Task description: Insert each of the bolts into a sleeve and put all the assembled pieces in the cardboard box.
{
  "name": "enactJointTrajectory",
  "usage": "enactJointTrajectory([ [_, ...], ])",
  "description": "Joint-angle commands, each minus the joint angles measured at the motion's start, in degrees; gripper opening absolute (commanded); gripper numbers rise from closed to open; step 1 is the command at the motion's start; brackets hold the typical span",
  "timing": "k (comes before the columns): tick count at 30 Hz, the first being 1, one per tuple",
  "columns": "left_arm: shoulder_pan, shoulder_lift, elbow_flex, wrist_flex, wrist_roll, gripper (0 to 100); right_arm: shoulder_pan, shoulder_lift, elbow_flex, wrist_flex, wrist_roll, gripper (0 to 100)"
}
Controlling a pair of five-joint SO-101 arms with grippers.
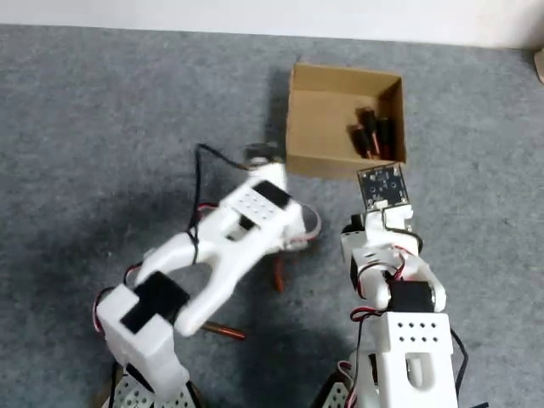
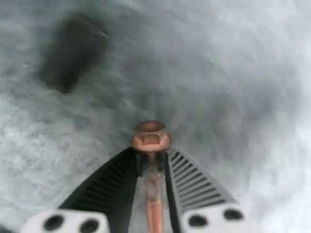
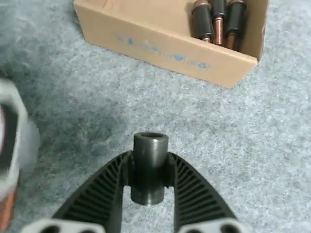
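Three assembled pieces [image 3: 214,22] lie in the cardboard box [image 3: 165,46]. Near the box, your left jaws are clamped on a bolt [image 2: 151,141] and your right jaws on a sleeve [image 3: 150,167]. Joining them remains, and another bolt [image 1: 223,330] lies farther off.
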Motion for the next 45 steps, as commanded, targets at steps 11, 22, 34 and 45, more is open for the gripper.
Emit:
enactJointTrajectory([
  [11,1.5,-30.7,14.9,0.3,-19.9,0,-5.5,-1.1,4.6,-7.2,0.4,0.5],
  [22,-8.3,-60.1,30.3,-2.8,-26.7,0,-8.8,-1.1,8.6,-14.6,-2.3,0.5],
  [34,-10.7,-85.7,45.4,-9.1,-30.3,0,-14.6,-17.8,19.6,-17.9,-2.7,0.5],
  [45,-10.7,-103.1,55.1,-16.1,-30.0,0,-15.3,-39.0,23.1,-6.2,-3.3,0.5],
])
